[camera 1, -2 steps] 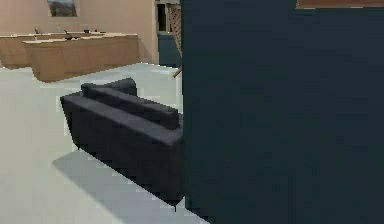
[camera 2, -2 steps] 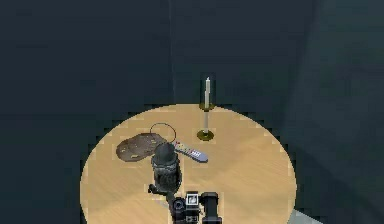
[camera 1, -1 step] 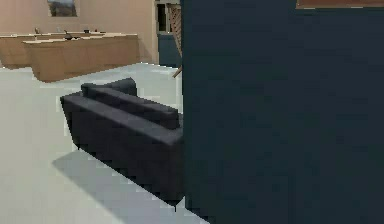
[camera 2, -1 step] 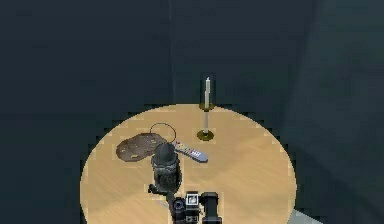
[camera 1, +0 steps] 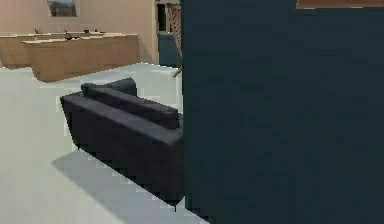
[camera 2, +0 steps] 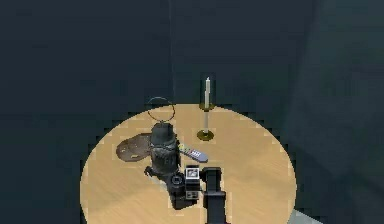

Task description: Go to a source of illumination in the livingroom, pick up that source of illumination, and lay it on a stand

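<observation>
A dark lantern [camera 2: 163, 148] with a thin wire handle stands on a round wooden table [camera 2: 250, 170]. Just right of it a pale candle [camera 2: 207, 95] rises from a brass holder. The arm comes up from the arm side view's bottom edge, and the gripper [camera 2: 176, 186] sits at the lantern's base, left of the white marker squares. I cannot tell whether the gripper holds anything. A small grey-white flat object [camera 2: 195, 153] lies between the lantern and the candle holder.
A brownish dish [camera 2: 132, 150] lies on the table left of the lantern. Dark blue walls [camera 2: 90, 60] stand close behind the table. In the forward view a dark sofa [camera 1: 125, 125] stands on pale floor beside a dark blue wall [camera 1: 290, 110]; wooden counters [camera 1: 70, 52] stand far back.
</observation>
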Controlling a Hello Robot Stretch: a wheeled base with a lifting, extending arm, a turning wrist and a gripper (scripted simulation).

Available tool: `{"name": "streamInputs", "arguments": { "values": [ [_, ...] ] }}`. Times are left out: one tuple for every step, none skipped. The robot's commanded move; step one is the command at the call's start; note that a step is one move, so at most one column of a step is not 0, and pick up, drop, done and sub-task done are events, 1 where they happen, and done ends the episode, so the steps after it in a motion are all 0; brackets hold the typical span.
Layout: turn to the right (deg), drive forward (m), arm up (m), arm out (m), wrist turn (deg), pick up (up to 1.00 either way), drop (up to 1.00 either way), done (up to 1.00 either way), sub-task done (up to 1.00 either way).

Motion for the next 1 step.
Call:
{"name": "streamInputs", "arguments": {
  "values": [
    [0.0, 0.00, 0.24, 0.00, 0.0, 0.00, 0.00, 0.00, 0.00]
  ]
}}
